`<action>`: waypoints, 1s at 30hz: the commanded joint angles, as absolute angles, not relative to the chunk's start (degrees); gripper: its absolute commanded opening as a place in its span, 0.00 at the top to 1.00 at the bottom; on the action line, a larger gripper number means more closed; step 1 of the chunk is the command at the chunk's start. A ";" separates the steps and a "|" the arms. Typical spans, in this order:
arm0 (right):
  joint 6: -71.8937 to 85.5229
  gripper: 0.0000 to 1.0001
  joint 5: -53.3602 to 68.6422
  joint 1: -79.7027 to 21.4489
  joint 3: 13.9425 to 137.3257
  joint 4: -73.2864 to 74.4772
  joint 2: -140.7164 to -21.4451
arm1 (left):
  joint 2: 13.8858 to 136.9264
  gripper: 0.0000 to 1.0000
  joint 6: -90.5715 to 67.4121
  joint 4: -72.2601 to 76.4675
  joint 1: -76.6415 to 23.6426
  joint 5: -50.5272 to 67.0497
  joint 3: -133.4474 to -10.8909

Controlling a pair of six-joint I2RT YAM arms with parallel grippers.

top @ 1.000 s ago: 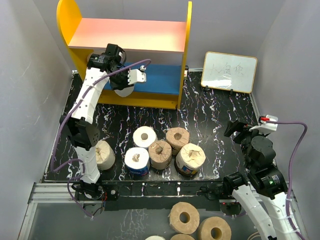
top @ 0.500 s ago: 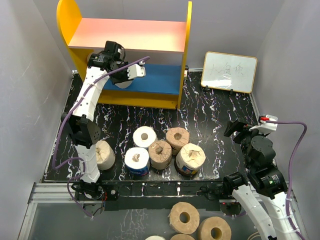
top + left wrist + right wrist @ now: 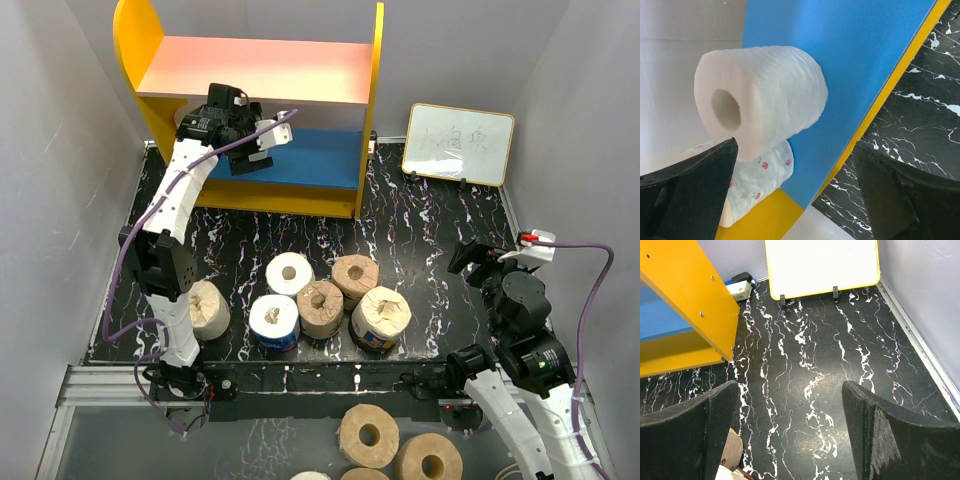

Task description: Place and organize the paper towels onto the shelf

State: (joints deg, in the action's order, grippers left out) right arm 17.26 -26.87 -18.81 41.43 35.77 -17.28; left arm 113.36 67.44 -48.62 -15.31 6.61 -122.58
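White paper towel roll (image 3: 760, 95) stands upright on the blue shelf board (image 3: 850, 60).

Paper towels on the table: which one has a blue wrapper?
The white-topped roll, second from the left in the front row; the right-most one there also shows some blue.

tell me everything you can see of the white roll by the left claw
The white roll is soft, dimpled paper with a hollow core turned toward the camera. It sits on the shelf's blue lower board, pressed against a flower-printed roll by the yellow side panel. The left claw stands open before it.
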 commanded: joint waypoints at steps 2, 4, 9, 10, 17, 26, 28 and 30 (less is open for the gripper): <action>17.12 0.17 -27.38 -19.07 41.48 32.97 -17.13 | 108.27 0.01 66.59 -44.72 -15.02 7.02 -122.34; 17.07 0.17 -27.37 -19.07 41.48 33.00 -17.02 | 108.11 0.01 66.50 -46.92 -15.16 6.72 -123.73; 17.20 0.17 -27.42 -19.04 41.48 33.05 -16.56 | 101.27 0.01 52.18 -49.41 -18.54 7.92 -119.99; 17.16 0.17 -27.41 -19.04 41.48 33.09 -16.41 | 99.06 0.01 47.10 -51.21 -19.91 8.93 -117.26; 17.11 0.17 -27.21 -19.07 41.48 32.96 -16.70 | 83.60 0.01 37.71 -59.50 -34.80 10.81 -92.13; 17.18 0.17 -27.33 -19.07 41.48 32.99 -17.04 | 60.73 0.01 81.20 -65.41 -35.42 21.05 -62.29; 17.20 0.17 -27.48 -19.07 41.48 32.96 -17.11 | 64.20 0.03 82.99 -67.67 -34.92 20.44 -64.01; 17.29 0.17 -27.62 -19.07 41.48 32.96 -17.17 | 66.20 0.07 89.96 -70.86 -33.88 23.71 -65.24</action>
